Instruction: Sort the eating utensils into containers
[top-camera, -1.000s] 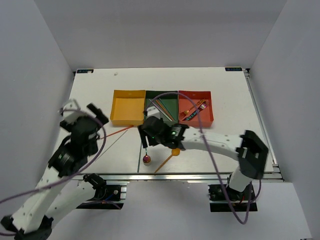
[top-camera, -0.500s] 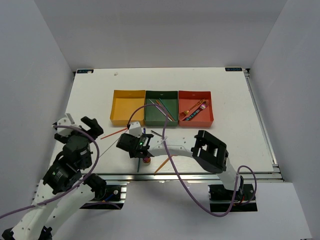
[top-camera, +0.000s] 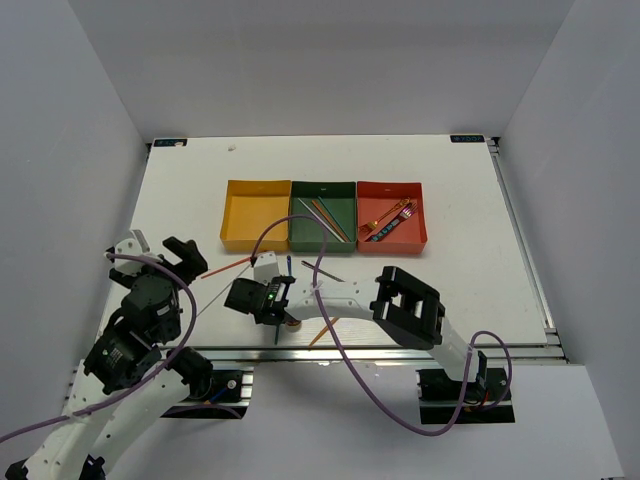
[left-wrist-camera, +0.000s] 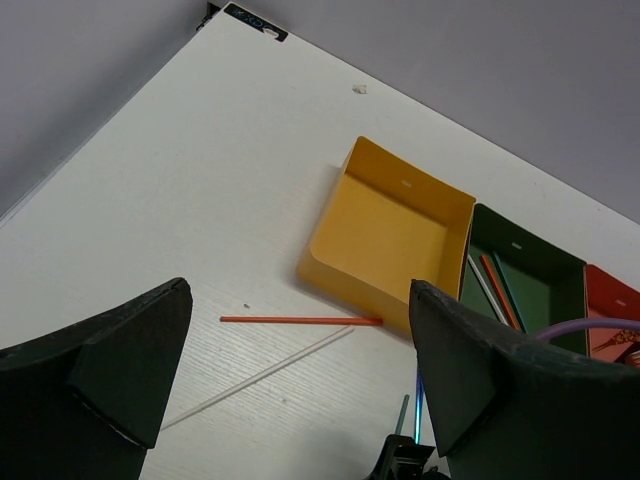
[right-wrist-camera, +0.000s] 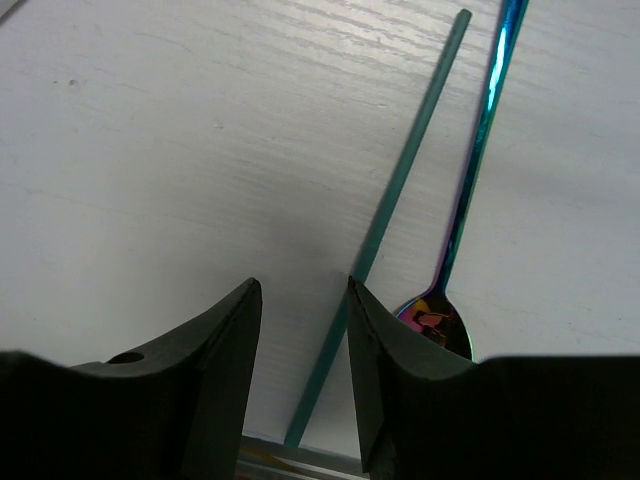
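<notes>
A teal chopstick (right-wrist-camera: 400, 180) lies on the table beside an iridescent blue spoon (right-wrist-camera: 436, 320). My right gripper (right-wrist-camera: 300, 290) stands low over the chopstick's near end. Its fingers are partly apart, the stick runs between them, and they do not clamp it. From above, the right gripper (top-camera: 262, 300) is near the front edge. My left gripper (left-wrist-camera: 300, 290) hangs wide open and empty over a red chopstick (left-wrist-camera: 300, 320) and a white chopstick (left-wrist-camera: 260, 375). The yellow tray (top-camera: 240, 238) is empty. The green tray (top-camera: 342, 190) holds several chopsticks. The red tray (top-camera: 420, 215) holds a few forks or spoons.
An orange utensil (top-camera: 322, 331) lies near the front rail, right of the spoon. A dark chopstick (top-camera: 322, 271) lies in front of the green tray. The right arm's purple cable (top-camera: 300, 225) loops over the green tray. White walls close in both sides.
The right arm swung left and toward the front edge, came down over the teal chopstick, and its jaws narrowed. The left arm drew back toward the near left, still open.
</notes>
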